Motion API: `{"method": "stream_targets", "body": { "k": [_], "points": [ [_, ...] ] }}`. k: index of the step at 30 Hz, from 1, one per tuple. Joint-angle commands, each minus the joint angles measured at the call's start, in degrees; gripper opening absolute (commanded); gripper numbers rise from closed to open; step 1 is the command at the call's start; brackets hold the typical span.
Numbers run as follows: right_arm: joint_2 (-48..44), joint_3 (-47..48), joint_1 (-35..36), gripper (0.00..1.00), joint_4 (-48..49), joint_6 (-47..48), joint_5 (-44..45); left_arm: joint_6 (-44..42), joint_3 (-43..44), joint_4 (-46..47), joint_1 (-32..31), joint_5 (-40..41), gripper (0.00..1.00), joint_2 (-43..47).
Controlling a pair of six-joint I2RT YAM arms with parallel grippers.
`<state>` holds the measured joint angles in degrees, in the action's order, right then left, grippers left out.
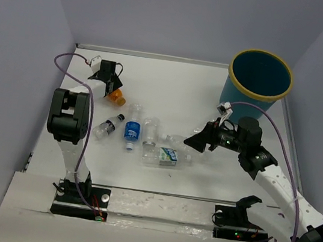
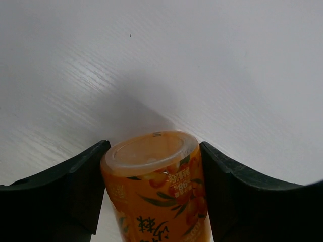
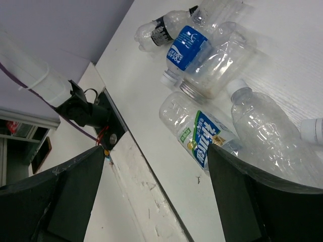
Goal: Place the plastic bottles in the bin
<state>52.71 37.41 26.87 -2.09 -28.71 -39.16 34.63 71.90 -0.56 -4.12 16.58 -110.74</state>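
Left pincer [image 2: 154, 147] clamps squat orange plastic bottle [image 2: 157, 189] far left of round teal yellow-rimmed bin [image 1: 239, 100]; slick wall may slip (long carry). Right pincer [image 3: 155, 151] gapes empty above clear plastic bottles [image 3: 217, 60] nearer bin.

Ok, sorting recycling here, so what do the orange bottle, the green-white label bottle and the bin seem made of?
The orange bottle: likely plastic, with a translucent end and a printed fruit wrap. The green-white label bottle: thin clear plastic; the table shows through its moulded walls. The bin: probably matte moulded plastic, teal with a yellow rim, though that is not certain.
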Motion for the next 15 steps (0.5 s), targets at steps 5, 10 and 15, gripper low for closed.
{"method": "stream_targets", "body": {
  "k": [5, 10, 15],
  "points": [
    [8.3, 7.9, 8.4, 0.93, 6.8, 0.5, 3.8, 3.2, -10.4, 7.7, -2.3, -4.4, 0.65, 25.8],
    [15.9, 15.8, 13.5, 0.98, 4.6, 4.5, 6.2, 3.0, -21.6, 9.3, -6.3, -14.2, 0.65, 41.4],
    [23.3, 22.8, 15.7, 1.00, 4.5, 5.0, 9.8, 3.6, -29.6, 9.5, -9.1, -26.0, 0.65, 52.2]
  ]
}}
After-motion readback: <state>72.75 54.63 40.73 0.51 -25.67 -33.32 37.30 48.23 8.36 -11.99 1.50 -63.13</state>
